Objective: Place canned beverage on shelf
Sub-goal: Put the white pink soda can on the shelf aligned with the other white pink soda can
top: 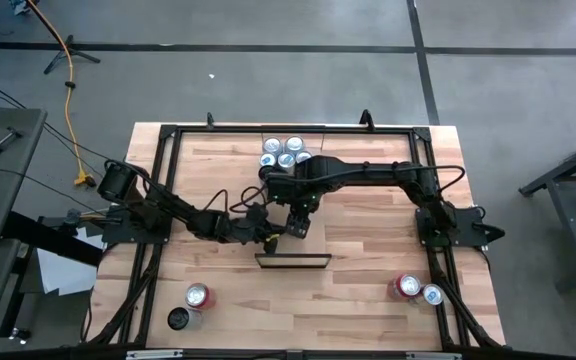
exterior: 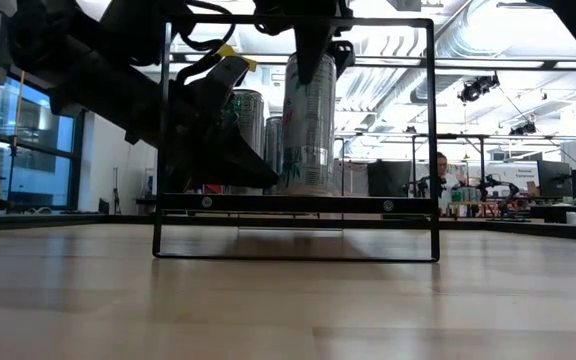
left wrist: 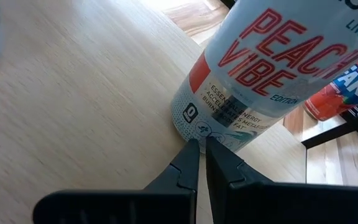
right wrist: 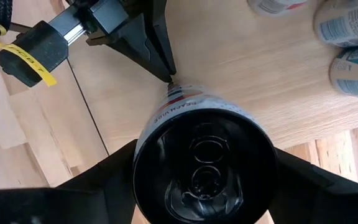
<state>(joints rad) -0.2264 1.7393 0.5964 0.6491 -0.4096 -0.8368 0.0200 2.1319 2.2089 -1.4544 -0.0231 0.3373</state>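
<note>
A tall pale can [exterior: 308,125] printed "PEACH VIBE" [left wrist: 272,68] stands upright on the shelf, a light-wood plank [exterior: 298,203] in a thin black frame [top: 293,261]. My right gripper [right wrist: 204,180] comes down over the can, shut on it, with the can's dark top [right wrist: 204,158] between its fingers. My left gripper [left wrist: 202,146] reaches in low from the table's left, shut, its tips at the foot of the can. The high view shows both grippers meeting at mid-table [top: 293,225]. My left gripper has its shut fingertips [left wrist: 191,149] against the can's lower wall, just above the bottom rim [left wrist: 207,134], slanting down from the table's left. My right gripper pinches the can's upper wall [right wrist: 143,155] between its two fingers [right wrist: 114,171], coming from above and pointing down. The can stands upright with its bottom on the shelf plank.
Several pale cans [top: 283,152] stand grouped toward the far edge, behind the held can. A red can [top: 405,288] and a silver one [top: 433,294] are at the near right. A red can [top: 198,296] and a dark one [top: 178,319] are at the near left. Black framing [top: 163,160] borders the table.
</note>
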